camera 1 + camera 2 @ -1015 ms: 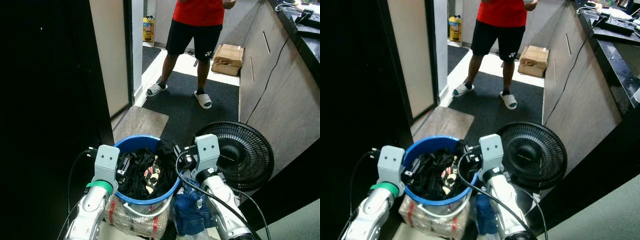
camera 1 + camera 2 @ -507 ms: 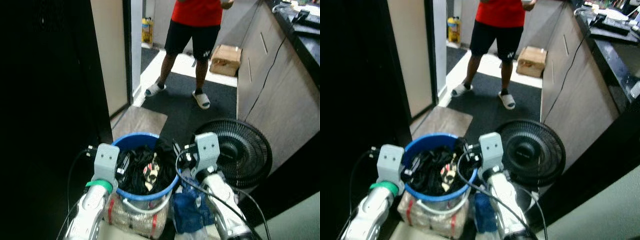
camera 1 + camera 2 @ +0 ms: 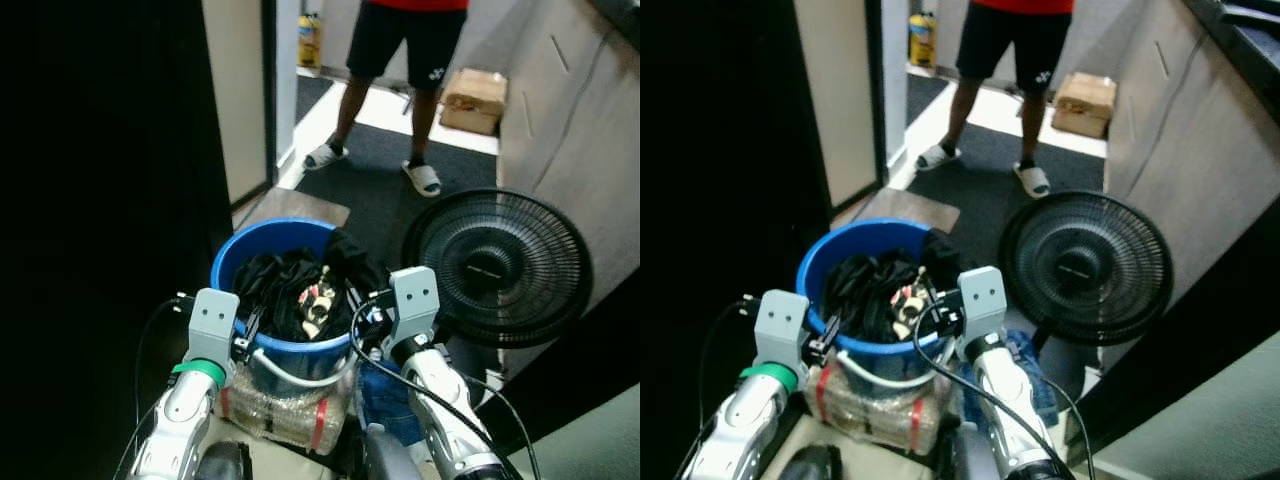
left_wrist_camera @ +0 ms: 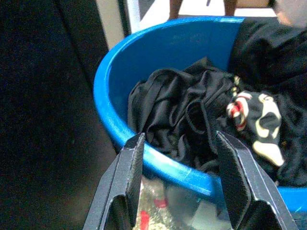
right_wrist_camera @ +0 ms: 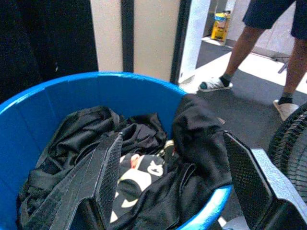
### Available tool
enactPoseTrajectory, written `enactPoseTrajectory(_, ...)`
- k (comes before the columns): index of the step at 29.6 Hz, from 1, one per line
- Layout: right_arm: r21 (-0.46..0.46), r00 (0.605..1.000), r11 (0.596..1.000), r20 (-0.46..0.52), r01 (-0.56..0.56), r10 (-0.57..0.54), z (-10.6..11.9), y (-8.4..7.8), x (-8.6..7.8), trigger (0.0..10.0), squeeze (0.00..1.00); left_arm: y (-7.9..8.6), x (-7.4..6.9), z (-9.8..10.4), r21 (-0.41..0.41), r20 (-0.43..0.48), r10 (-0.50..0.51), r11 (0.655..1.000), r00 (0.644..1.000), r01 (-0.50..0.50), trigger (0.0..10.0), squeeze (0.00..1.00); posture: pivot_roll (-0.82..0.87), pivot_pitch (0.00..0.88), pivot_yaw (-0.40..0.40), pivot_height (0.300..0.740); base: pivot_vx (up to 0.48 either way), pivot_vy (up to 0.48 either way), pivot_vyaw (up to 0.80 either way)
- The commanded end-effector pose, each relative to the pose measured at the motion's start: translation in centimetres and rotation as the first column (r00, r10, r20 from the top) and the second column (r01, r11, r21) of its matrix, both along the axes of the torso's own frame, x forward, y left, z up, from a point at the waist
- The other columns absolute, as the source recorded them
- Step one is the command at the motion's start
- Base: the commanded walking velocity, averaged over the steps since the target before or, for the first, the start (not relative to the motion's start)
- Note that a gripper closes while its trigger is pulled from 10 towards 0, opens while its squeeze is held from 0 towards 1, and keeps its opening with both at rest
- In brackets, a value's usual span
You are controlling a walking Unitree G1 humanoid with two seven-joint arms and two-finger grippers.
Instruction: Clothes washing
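A blue bucket (image 3: 278, 236) full of dark clothes (image 3: 283, 287), with a white and red patterned piece (image 3: 319, 296) on top, stands right in front of me on a plastic-wrapped bundle (image 3: 283, 417). My left gripper (image 3: 246, 334) is at the bucket's near left rim. Its fingers (image 4: 125, 178) are open on either side of the rim (image 4: 111, 128). My right gripper (image 3: 362, 311) is at the near right rim, open wide, looking over the clothes (image 5: 196, 139) inside. A black garment (image 3: 352, 258) hangs over the right rim.
A black floor fan (image 3: 497, 268) stands just right of the bucket. A person (image 3: 404, 45) in dark shorts and sandals stands ahead on the dark mat, with a cardboard box (image 3: 475, 98) beside them. A beige door panel (image 3: 240, 100) is ahead on the left. Blue denim (image 3: 385, 400) lies by the bundle.
The whole view has shifted: the bucket and fan sit higher and look larger, and less of the person shows. Both grippers stay open at the bucket's rim.
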State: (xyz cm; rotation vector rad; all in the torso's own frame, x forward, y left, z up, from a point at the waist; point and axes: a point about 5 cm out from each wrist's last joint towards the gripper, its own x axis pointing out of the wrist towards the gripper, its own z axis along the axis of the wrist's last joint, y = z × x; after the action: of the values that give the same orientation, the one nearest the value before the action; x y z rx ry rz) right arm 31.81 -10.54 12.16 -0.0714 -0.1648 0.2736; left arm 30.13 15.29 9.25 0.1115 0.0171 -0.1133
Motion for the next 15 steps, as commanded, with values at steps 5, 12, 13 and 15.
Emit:
enactPoseTrajectory(5, 0.015, 1.0, 1.0, -0.002, 0.014, -0.014, 0.0, -0.5, -0.1, 10.0, 0.0, 0.0, 0.2, 0.5, -0.01, 0.005, 0.001, 1.0, 1.0, -0.001, 10.0, 0.0, 0.03, 0.117, -0.007, 0.575, 0.0, 0.0, 0.0)
enactPoseTrajectory(12, 0.015, 0.99, 0.998, 0.124, 0.065, -0.066, 3.2, -1.8, 0.6, 10.0, 0.0, -0.1, 1.4, 3.9, -0.058, 0.104, 0.014, 0.998, 0.994, -0.008, 10.0, 0.0, 0.04, 0.125, -0.003, 0.561, 0.0, 0.0, 0.0)
enactPoseTrajectory(13, 0.015, 0.99, 0.998, 0.124, 0.065, -0.066, 3.2, -1.8, 0.6, 10.0, 0.0, -0.1, 1.4, 3.9, -0.058, 0.104, 0.014, 0.998, 0.994, -0.008, 10.0, 0.0, 0.04, 0.125, -0.003, 0.561, 0.0, 0.0, 0.0)
enactPoseTrajectory(15, 0.054, 0.964, 0.995, 0.249, 0.081, -0.092, 7.1, -2.6, 1.0, 10.0, 0.0, 0.3, 1.9, 6.8, -0.105, 0.182, 0.024, 0.994, 0.983, -0.005, 10.0, 0.0, 0.04, 0.127, 0.001, 0.561, 0.0, 0.0, 0.0)
